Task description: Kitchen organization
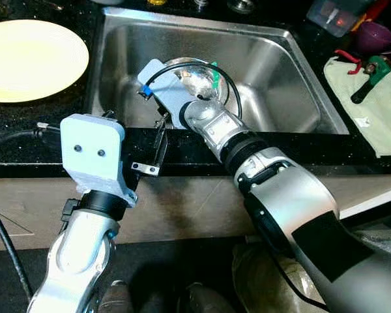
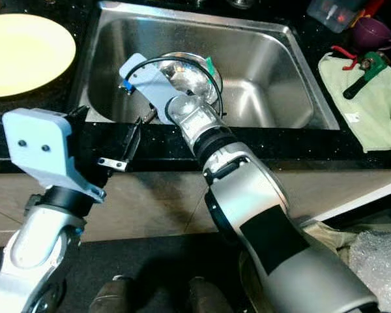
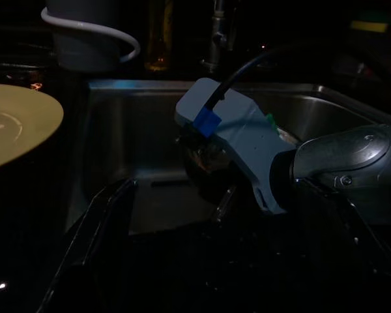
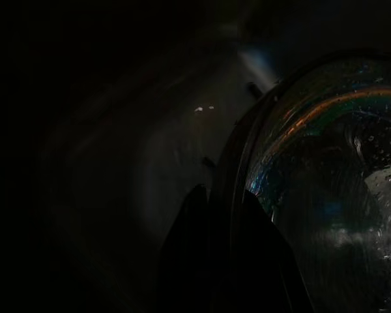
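A shiny round bowl (image 1: 197,77) with wet, mirror-like sides lies at the bottom of the steel sink (image 1: 280,72), and something small and green (image 1: 216,75) sits at its edge. My right arm reaches down into the sink. My right gripper (image 4: 219,218) is shut on the bowl's dark rim (image 4: 238,163), one black finger on each side. My left gripper (image 1: 138,134) hovers over the black counter's front edge, left of the right wrist. It is open and holds nothing.
A yellow plate (image 1: 26,59) lies on the counter left of the sink. To the right, a green towel (image 1: 371,111) carries a red and green tool (image 1: 370,70), with a purple cup (image 1: 376,36) and a plastic box (image 1: 335,13) behind. A faucet (image 3: 219,32) stands behind the sink.
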### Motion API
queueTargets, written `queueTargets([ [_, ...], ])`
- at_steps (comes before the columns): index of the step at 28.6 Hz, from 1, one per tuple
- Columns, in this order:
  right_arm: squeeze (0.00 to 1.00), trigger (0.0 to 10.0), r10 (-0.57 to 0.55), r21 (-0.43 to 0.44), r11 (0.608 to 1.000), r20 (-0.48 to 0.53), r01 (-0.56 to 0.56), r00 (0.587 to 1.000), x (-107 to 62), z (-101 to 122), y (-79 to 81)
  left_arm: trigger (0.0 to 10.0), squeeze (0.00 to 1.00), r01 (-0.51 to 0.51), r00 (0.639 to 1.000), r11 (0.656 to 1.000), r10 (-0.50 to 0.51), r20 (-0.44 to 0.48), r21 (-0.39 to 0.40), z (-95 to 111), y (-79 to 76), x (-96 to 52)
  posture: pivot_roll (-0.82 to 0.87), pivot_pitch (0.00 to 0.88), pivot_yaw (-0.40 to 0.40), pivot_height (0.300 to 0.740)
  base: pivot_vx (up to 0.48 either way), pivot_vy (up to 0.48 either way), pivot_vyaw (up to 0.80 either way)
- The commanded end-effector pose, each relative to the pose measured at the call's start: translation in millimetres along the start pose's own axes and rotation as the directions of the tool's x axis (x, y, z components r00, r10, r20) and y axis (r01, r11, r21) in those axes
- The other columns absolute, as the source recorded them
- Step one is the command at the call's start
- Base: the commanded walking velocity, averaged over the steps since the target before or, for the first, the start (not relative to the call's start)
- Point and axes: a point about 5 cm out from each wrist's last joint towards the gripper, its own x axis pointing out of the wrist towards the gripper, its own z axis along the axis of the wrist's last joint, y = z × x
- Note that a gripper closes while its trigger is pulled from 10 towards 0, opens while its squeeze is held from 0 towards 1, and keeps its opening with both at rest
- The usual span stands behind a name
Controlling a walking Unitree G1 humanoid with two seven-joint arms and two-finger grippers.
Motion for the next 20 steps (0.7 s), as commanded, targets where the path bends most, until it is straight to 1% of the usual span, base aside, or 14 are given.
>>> queueTargets([
  [1,0.01,10.0,-0.027,0.041,0.999,-0.018,0.028,0.999,-0.2,-5,-2.8,10.0,0.00,-0.001,1.000,1.000,0.001,0.005,-0.006,3,-2.5,-2.6,0.15,0.212,-0.213,0.740,0.000,0.000,0.00],
  [2,0.01,10.0,-0.032,0.050,0.998,-0.015,0.033,0.999,-0.4,-5,-3.6,10.0,0.00,-0.001,1.000,1.000,0.001,0.005,-0.006,4,-2.6,-2.4,0.15,0.212,-0.213,0.740,0.000,0.000,0.00],
  [3,1.00,10.0,-0.038,0.062,0.997,-0.013,0.038,0.999,-0.8,-5,-5.4,10.0,0.00,-0.001,1.000,1.000,0.002,0.005,-0.007,4,-2.5,-1.9,0.15,0.211,-0.210,0.740,0.000,0.000,0.00],
  [9,1.00,10.0,-0.069,0.094,0.993,0.015,0.068,0.997,-3.5,0,-14.5,10.0,0.00,-0.002,1.000,1.000,0.002,0.005,-0.009,4,-1.9,0.9,0.15,0.206,-0.199,0.740,0.000,0.000,0.00],
  [10,0.82,10.0,-0.076,0.101,0.992,0.026,0.073,0.997,-4.4,2,-17.0,10.0,0.00,-0.001,1.000,1.000,0.001,0.006,-0.009,4,-1.8,1.8,0.15,0.204,-0.196,0.740,0.000,0.000,0.00],
  [11,0.82,10.0,-0.080,0.106,0.991,0.032,0.076,0.996,-5.0,3,-18.6,10.0,0.00,0.000,1.000,1.000,0.000,0.007,-0.009,4,-1.8,2.3,0.15,0.204,-0.196,0.740,0.000,0.000,0.00],
  [12,0.15,10.0,-0.082,0.121,0.990,0.049,0.075,0.995,-6.2,6,-21.7,10.0,0.00,0.002,1.000,1.000,-0.002,0.010,-0.009,5,-1.9,3.2,0.14,0.202,-0.194,0.740,0.000,0.000,0.00],
  [14,0.15,10.0,-0.083,0.134,0.988,0.064,0.074,0.994,-7.3,9,-24.1,10.0,0.00,0.004,1.000,1.000,-0.003,0.011,-0.007,5,-1.8,4.1,0.14,0.200,-0.191,0.740,0.000,0.000,0.00],
  [15,0.00,10.0,-0.082,0.202,0.978,0.135,0.053,0.988,-11.5,19,-32.3,10.0,0.00,0.002,1.000,1.000,-0.002,0.017,-0.004,6,-0.5,6.2,0.14,0.194,-0.185,0.740,0.000,0.000,0.00],
  [16,0.00,10.0,-0.067,0.266,0.964,0.200,0.012,0.977,-14.9,27,-37.5,10.0,0.00,0.001,1.000,1.000,-0.001,0.021,0.000,6,0.4,7.4,0.14,0.185,-0.180,0.740,0.000,0.000,0.00],
  [17,0.00,10.0,-0.058,0.331,0.943,0.284,-0.041,0.957,-19.9,35,-45.0,10.0,0.00,-0.001,1.000,1.000,0.000,0.024,0.006,6,1.7,9.2,0.14,0.179,-0.177,0.740,0.000,0.000,0.00],
  [18,0.00,10.0,-0.055,0.366,0.927,0.338,-0.077,0.939,-23.5,40,-50.0,10.0,0.00,-0.002,1.000,1.000,0.002,0.025,0.010,6,2.6,10.4,0.14,0.176,-0.176,0.740,0.000,0.000,0.00],
  [19,0.00,10.0,-0.058,0.425,0.896,0.404,-0.131,0.913,-28.3,43,-57.0,10.0,0.00,-0.003,1.000,1.000,0.003,0.029,0.015,6,3.7,12.4,0.14,0.167,-0.168,0.740,0.000,0.000,0.00],
  [20,0.00,10.0,-0.058,0.425,0.896,0.404,-0.131,0.913,-28.3,43,-57.0,10.0,0.00,-0.003,1.000,1.000,0.003,0.029,0.015,6,3.7,12.4,0.14,0.167,-0.168,0.740,0.000,0.000,0.00],
])
